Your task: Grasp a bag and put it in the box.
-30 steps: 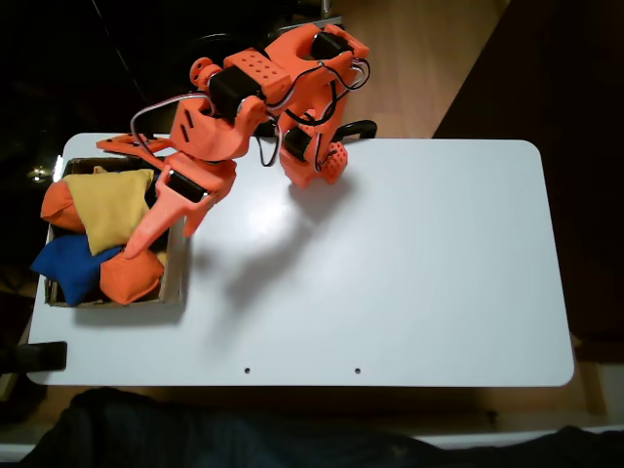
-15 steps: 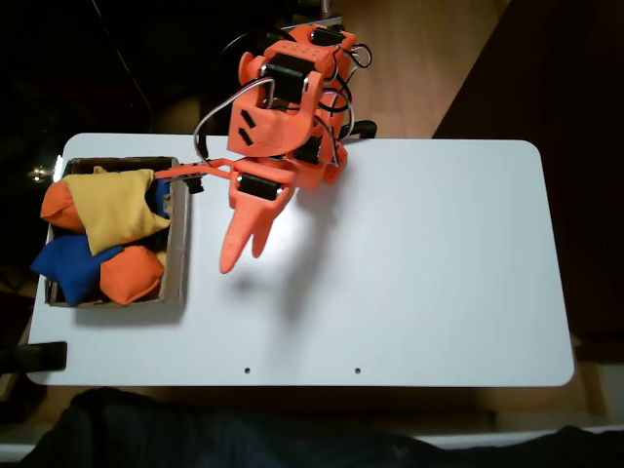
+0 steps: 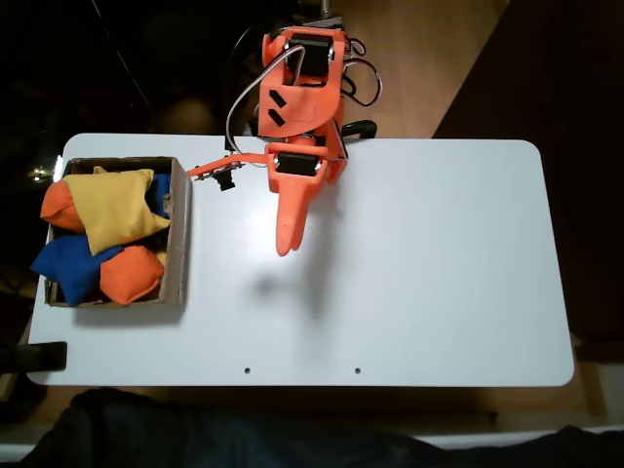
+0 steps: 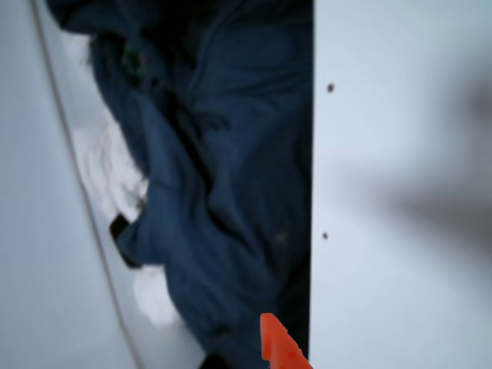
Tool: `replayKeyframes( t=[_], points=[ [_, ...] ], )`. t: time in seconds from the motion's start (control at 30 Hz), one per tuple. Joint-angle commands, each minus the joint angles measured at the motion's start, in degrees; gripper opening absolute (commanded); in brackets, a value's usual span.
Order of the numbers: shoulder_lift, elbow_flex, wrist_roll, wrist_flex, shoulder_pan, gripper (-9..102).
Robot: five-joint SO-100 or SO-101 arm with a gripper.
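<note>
1. The gripper (image 3: 286, 244) hangs over the bare white table (image 3: 439, 273), fingers pointing toward the near edge, with nothing between them. From the fixed view the two fingers look drawn together into one narrow orange wedge, but it is still nearly wide open and empty.
2. The bag (image 3: 112, 210), the yellow one, lies in the box (image 3: 177, 244), well off to the left of the fingertips in the fixed view. It rests on top of the orange bean bags (image 3: 132, 275) and blue bean bags (image 3: 66, 265).
3. To my eye the placing step is done, and the arm is in the retreat stage.
4. No loose bag shows on the table near the fingers, so the next move looks like settling the arm at rest.
5. In the wrist view an orange fingertip (image 4: 278, 347) pokes up over the table edge and some dark blue cloth (image 4: 223, 192).
</note>
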State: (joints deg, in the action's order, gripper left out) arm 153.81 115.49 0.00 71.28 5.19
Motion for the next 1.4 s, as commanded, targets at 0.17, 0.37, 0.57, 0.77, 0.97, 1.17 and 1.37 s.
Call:
replayKeyframes(
  t=[0.17,0.37,0.57,0.77,0.97,1.17,1.37],
  points=[
    [5.5,3.5,0.0,-1.5,-3.7,70],
    [8.7,7.4,0.0,-4.1,-4.5,57],
    [12.6,11.8,0.0,-7.9,-5.7,37],
    [16.8,17.9,0.0,-11.2,-6.2,16],
    [19.2,23.4,0.1,-13.5,-5.7,0],
    [21.6,29.5,0.1,-14.0,-4.4,0],
    [24.2,35.7,0.1,-14.3,-2.8,0]
  ],
)
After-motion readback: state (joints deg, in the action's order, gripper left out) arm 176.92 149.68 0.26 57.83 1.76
